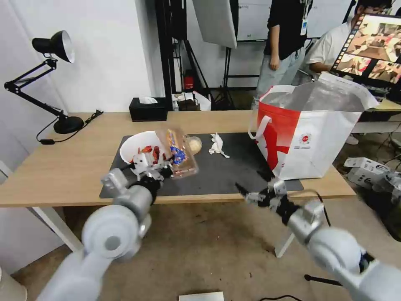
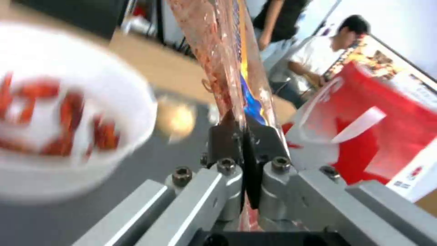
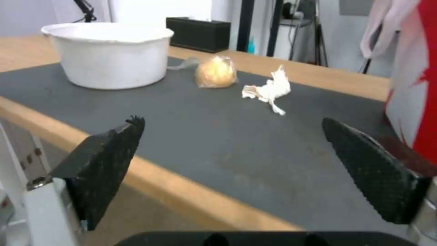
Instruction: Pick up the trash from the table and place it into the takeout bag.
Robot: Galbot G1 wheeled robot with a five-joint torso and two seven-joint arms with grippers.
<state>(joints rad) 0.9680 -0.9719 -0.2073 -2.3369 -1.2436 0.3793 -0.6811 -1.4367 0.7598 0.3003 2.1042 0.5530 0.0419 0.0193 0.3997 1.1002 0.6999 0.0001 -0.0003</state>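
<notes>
Left hand [image 2: 245, 143] clamped on clear tray [image 1: 180, 152] held above mat [image 1: 217, 175], right hand [image 3: 255, 171] spread apart, takeout bag [image 1: 317, 146] logo unreadable

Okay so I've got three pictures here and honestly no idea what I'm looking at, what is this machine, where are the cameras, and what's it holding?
This is a wheeled robot with two arms, clearing a table of rubbish. One picture looks down from its head; the other two come from cameras on its wrists.

The left gripper has its jaws shut on a clear plastic tray with food scraps, lifted above the dark grey mat. The right gripper hovers at the table's near edge, jaws open, holding nothing.

On the mat sit a white bowl of red shells, a wrapped beige lump and a crumpled tissue. The white and red takeout bag stands open on the robot's right.
</notes>
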